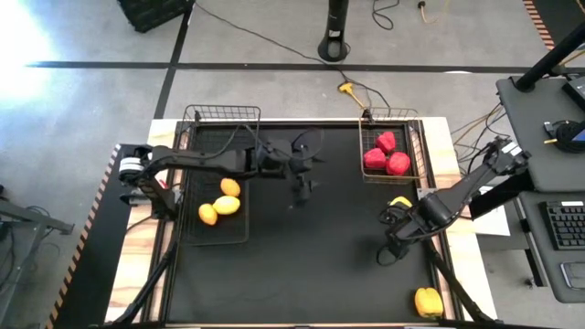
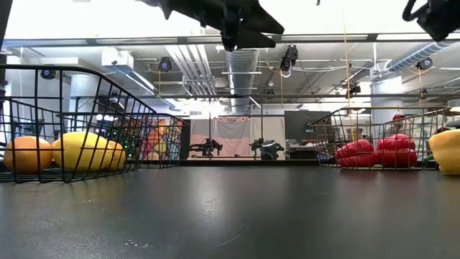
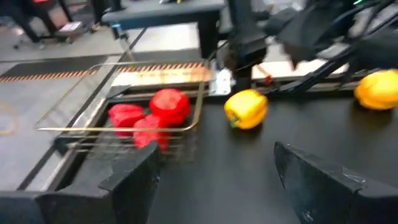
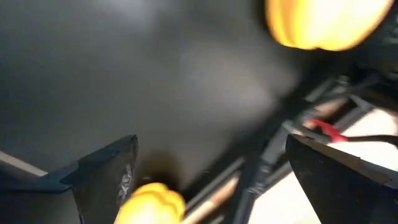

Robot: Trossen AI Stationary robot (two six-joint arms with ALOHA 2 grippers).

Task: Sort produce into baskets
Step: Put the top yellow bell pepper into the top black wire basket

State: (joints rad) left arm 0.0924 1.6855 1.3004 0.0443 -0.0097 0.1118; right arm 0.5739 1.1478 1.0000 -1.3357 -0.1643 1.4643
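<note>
Three lemon-like yellow-orange ovals [image 1: 220,204] lie together in the wire basket on the left [image 1: 216,228], and three red peppers [image 1: 385,156] sit bunched in the wire basket on the right [image 1: 417,155]. A third basket [image 1: 222,115], at the bench's far left corner, shows in the high and low views, and nothing can be seen in it. Two yellow bell peppers are loose on the black bench [image 1: 302,265]: one [image 1: 400,202] just below the red peppers' basket, the other [image 1: 428,301] near the bench's front right corner.

The left gripper [image 1: 303,172] hangs above the middle of the bench, between the two filled baskets and well apart from both. Its wrist view shows its fingers [image 3: 130,180] spread wide with nothing between them; beyond them stand the red peppers in their basket and both yellow peppers — a line-up the overhead camera cannot give from that side.

The right gripper [image 1: 391,236] hovers over the bench's right part, between the two yellow peppers. Its fingers [image 4: 106,168] stand fully apart and empty. In its wrist view one yellow pepper shows beyond the fingers and the other close by one fingertip — whether they touch cannot be told.

The low view alone shows how the arms ride: both dark grippers sit high above the bench surface, with the ovals behind the left basket's mesh and the red peppers behind the right one's.
</note>
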